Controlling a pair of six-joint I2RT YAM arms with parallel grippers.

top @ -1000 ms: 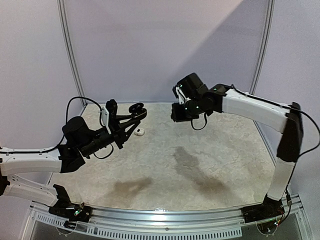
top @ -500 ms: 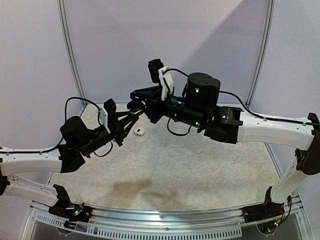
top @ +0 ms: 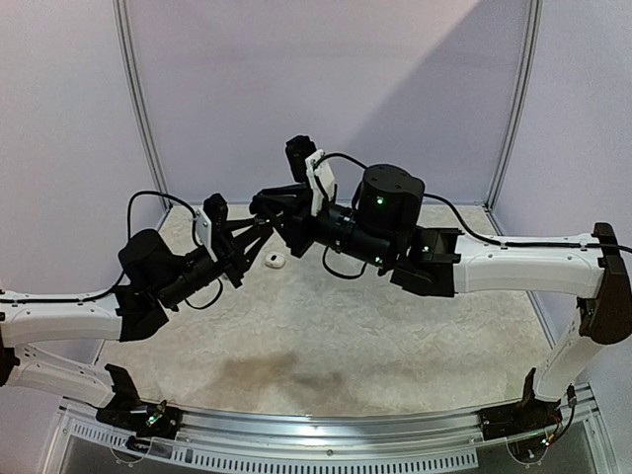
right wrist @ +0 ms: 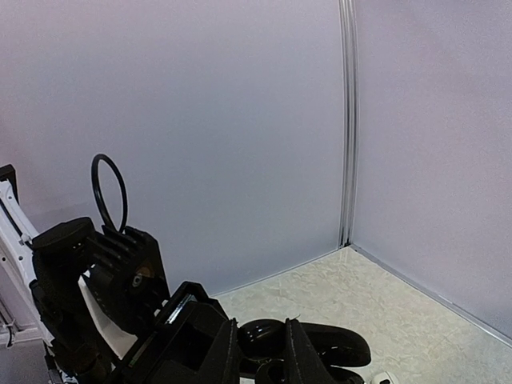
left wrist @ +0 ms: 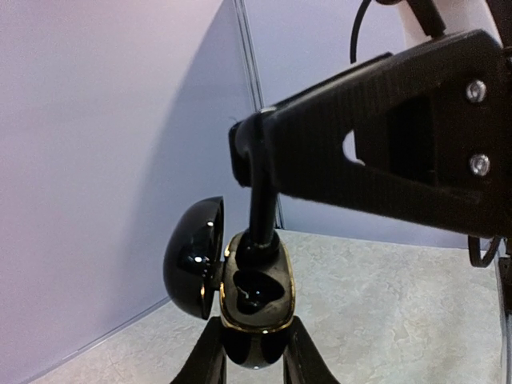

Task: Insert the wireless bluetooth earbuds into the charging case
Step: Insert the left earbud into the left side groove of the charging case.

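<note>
My left gripper [top: 259,229] is shut on the black charging case [left wrist: 256,296], which it holds above the table. The case has a gold rim, and its lid [left wrist: 194,258] stands open to the left. The lower cavity of the case is a dark hollow. My right gripper [top: 267,205] reaches in from the right. Its narrow fingers [left wrist: 260,200] point left over the upper cavity. In the right wrist view a glossy black earbud [right wrist: 268,338] sits between the right gripper [right wrist: 262,334] fingers, which are shut on it just above the case.
A small white piece [top: 275,261] lies on the marbled table [top: 395,336] just below the two grippers and shows again as the white piece [right wrist: 386,378] in the right wrist view. Purple walls [top: 296,79] close off the back and sides.
The right arm swung from the back right across to the left and came up over the open case. The left arm with the case barely moved.
</note>
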